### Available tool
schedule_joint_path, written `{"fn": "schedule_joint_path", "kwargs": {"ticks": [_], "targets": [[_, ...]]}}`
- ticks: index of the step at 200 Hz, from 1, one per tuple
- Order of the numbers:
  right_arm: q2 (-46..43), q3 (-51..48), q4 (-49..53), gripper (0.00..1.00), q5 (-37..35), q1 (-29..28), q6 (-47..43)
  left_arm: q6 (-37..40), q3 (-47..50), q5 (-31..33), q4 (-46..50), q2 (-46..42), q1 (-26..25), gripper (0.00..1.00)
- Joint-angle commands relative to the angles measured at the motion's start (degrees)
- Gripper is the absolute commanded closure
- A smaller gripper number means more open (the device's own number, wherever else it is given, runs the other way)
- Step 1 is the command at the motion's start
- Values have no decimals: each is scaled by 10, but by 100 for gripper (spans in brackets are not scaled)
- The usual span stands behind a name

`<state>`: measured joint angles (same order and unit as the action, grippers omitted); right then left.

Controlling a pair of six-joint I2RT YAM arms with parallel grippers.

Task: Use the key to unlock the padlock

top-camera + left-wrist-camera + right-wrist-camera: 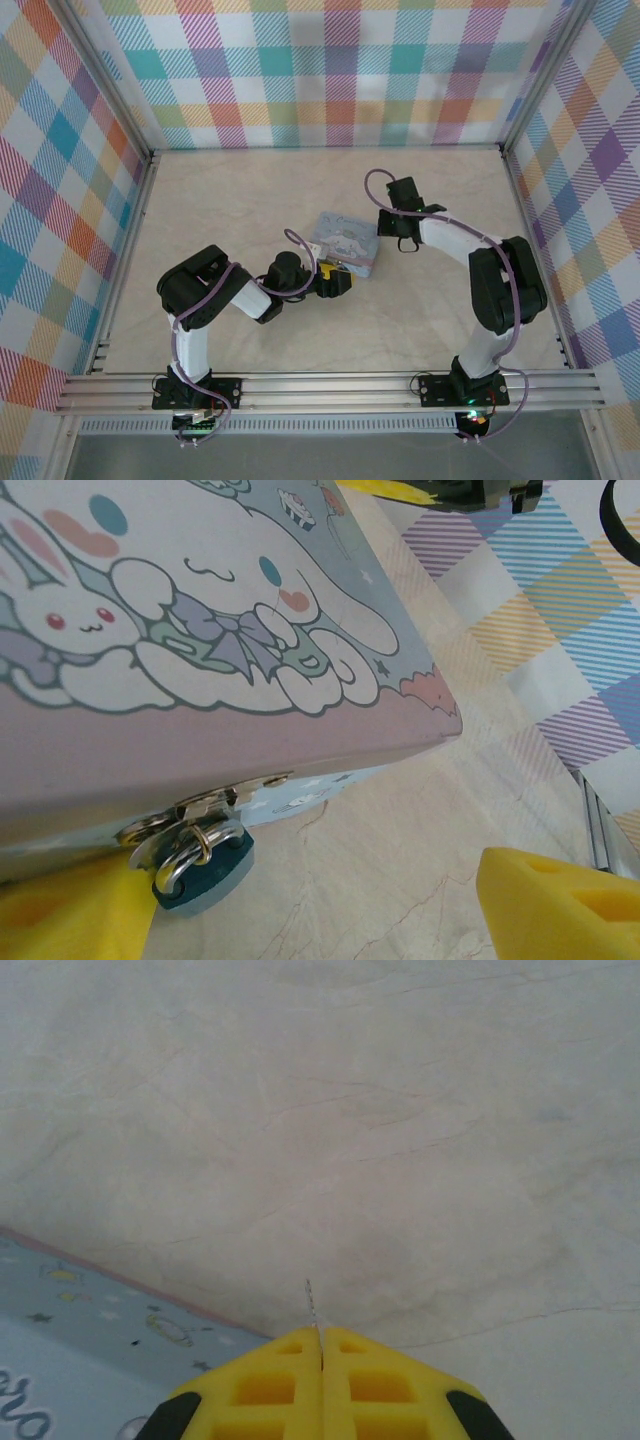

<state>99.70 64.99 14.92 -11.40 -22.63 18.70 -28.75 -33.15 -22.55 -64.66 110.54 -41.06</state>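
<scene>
**Item:** padlock (205,868), small and dark, hung by its shackle from the hasp (190,815) on the near side of the pale blue tin (250,610), mid-worktop (400,880).
**Left fingers** (560,905): wide apart, straddling the lock, one just beside it.
**Right fingers** (385,1390): pressed together on a thin metal sliver, apparently the key (311,1305), off the tin's right side.
**Risks:** the loose lock swings aside; the barely protruding key twists in its pinch; the tin slides.
**Markings:** white cartoon character; part of a cursive name.

We see the tin (347,243) mid-bench (250,190), padlock (205,865) hanging off its near side, left claw (337,278) just before it, right claw (320,1338) just right.
</scene>
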Motion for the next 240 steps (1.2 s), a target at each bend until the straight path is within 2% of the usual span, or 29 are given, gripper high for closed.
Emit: {"fn": "schedule_joint_path", "kwargs": {"ticks": [1, 47, 79, 91, 116, 135, 186, 240], "targets": [[17, 1, -15, 100, 25, -16, 22, 2, -22, -14, -14, 15, 5, 15], [30, 8, -28, 100, 43, -17, 25, -6, -43, -24, -16, 33, 5, 14], [32, 9, -30, 100, 52, -17, 27, -22, -50, -47, -40, 50, 5, 19], [32, 10, -29, 100, 52, -17, 25, -28, -52, -59, -47, 56, 5, 26], [31, 9, -29, 100, 52, -17, 25, -42, -45, -51, -71, 62, 5, 25], [29, 7, -32, 100, 52, -17, 26, -52, -48, -65, -76, 64, 5, 28], [32, 14, -29, 100, 52, -17, 27, -58, -13, -45, -97, 46, 5, 28], [61, 49, -24, 100, 76, -23, 29, -60, 18, -25, -119, 38, 5, 22]]}}
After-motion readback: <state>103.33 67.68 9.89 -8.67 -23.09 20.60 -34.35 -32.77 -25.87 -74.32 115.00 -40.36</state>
